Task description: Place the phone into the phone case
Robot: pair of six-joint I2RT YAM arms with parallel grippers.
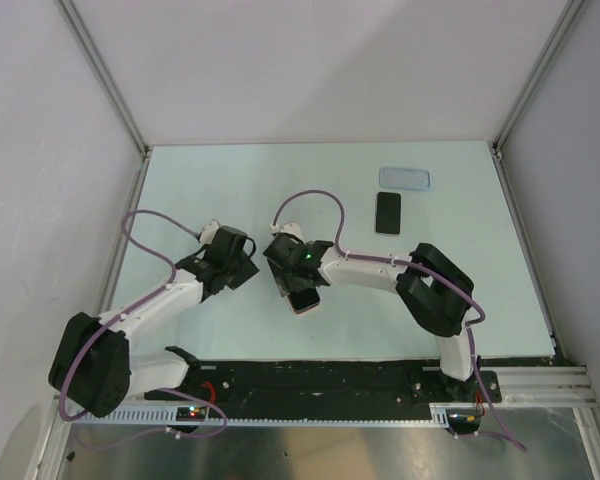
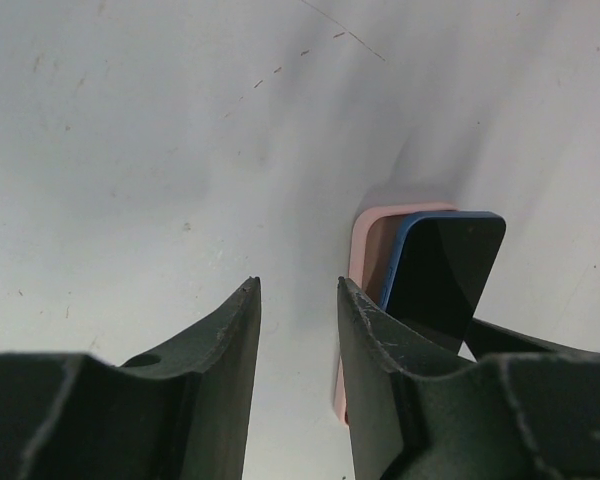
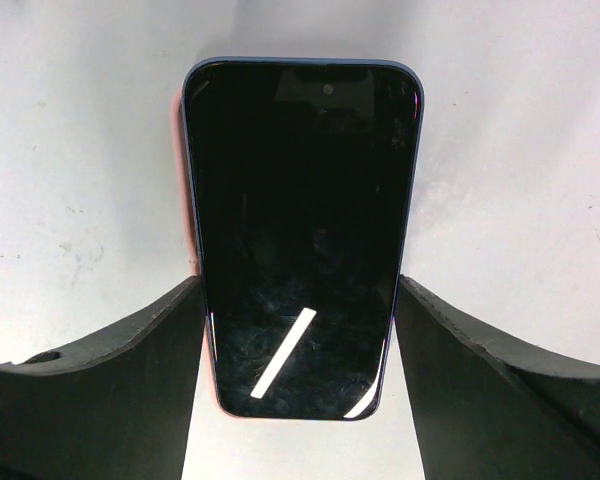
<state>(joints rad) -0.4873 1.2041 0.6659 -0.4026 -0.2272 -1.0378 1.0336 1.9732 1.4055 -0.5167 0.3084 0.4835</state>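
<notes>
Far and right of the right gripper [image 3: 300, 285] lies the phone [image 1: 387, 212], long axis near-to-far, case [image 1: 405, 178] just beyond — right jaws pinch a blue-rimmed phone [image 2: 362, 245]; left gripper [image 2: 298, 290] spread, empty.

We note the table [image 1: 230, 180] as matt, pale, lightly scuffed. The phone case [image 1: 405, 179] looks like smooth translucent light-blue plastic; the phone [image 1: 387, 212] just beside the phone case has a glossy black face. The held phone [image 3: 300, 200] shows a mirror-glossy dark face and smooth blue rim. On the left gripper [image 2: 298, 285] and right gripper [image 3: 300, 285] we record fingers [image 3: 110, 390] of matt black plastic, rough-edged.
</notes>
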